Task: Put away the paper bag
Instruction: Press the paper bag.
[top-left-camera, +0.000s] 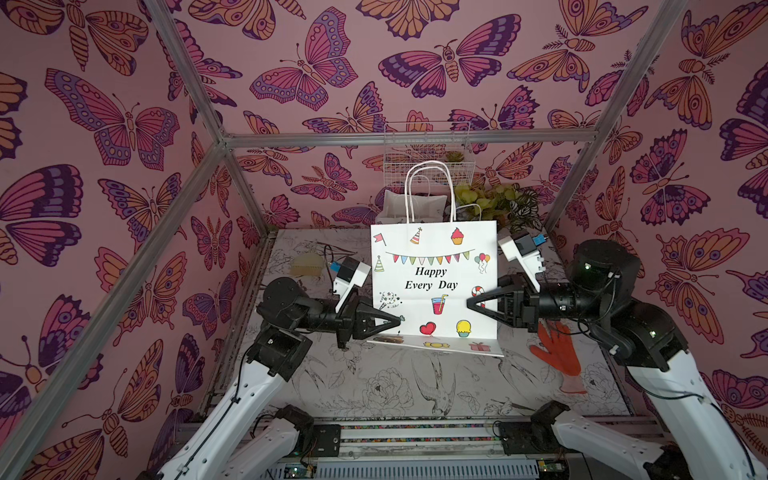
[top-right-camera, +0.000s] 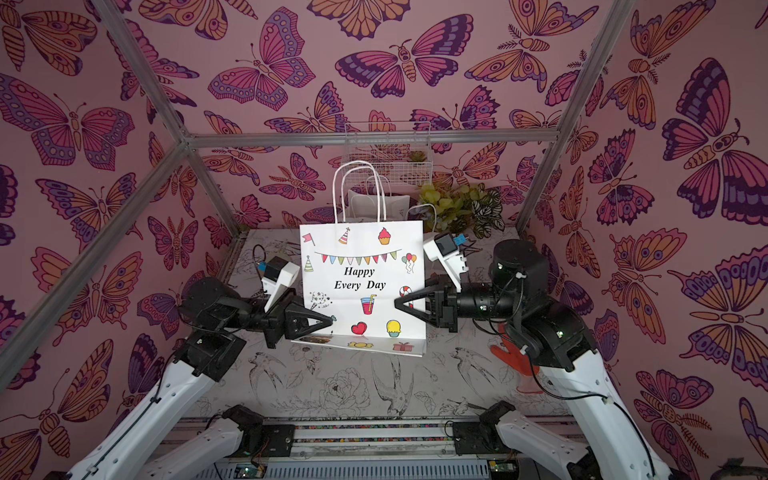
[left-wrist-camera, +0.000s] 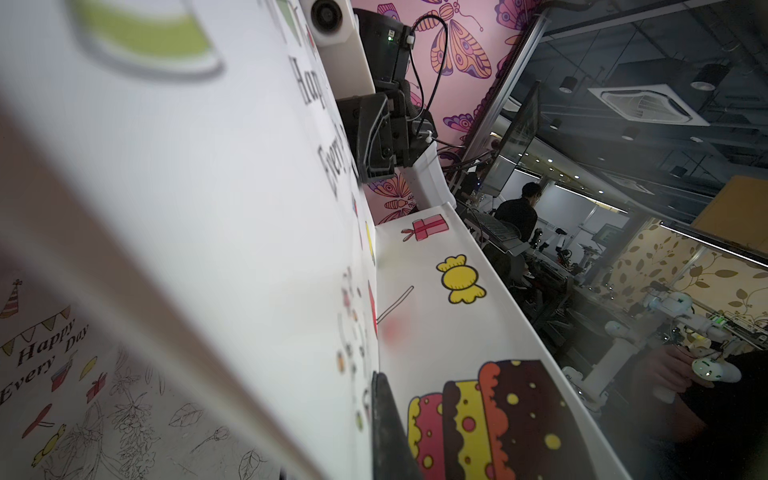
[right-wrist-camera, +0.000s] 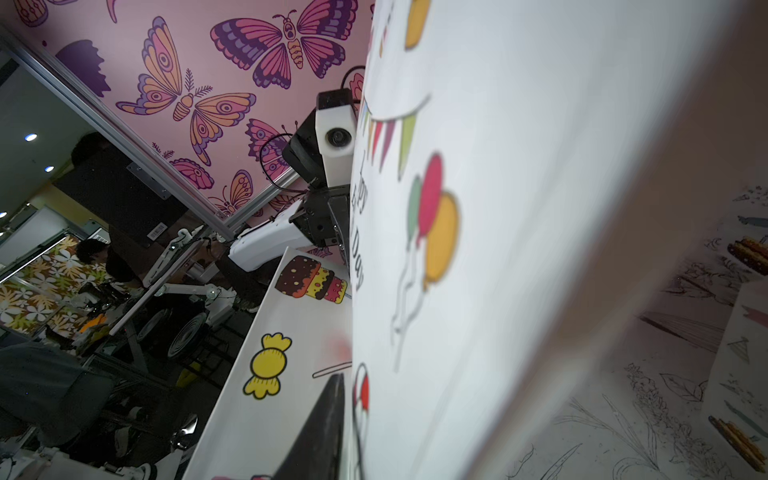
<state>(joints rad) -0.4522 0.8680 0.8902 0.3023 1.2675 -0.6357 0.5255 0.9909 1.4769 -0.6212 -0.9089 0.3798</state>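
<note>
While the paper bag (top-left-camera: 433, 274) is held upright before the wire basket (top-left-camera: 428, 153), its edge is pinched by the closed left gripper (top-left-camera: 399, 319); the hold of the right gripper (top-left-camera: 470, 302) cannot be told. A two-sided lift is judged next.

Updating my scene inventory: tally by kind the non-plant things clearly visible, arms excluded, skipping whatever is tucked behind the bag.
Printed paper bag: 1
Orange glove: 1
Wire basket: 1
Pale yellow object: 1
Total: 4
</note>
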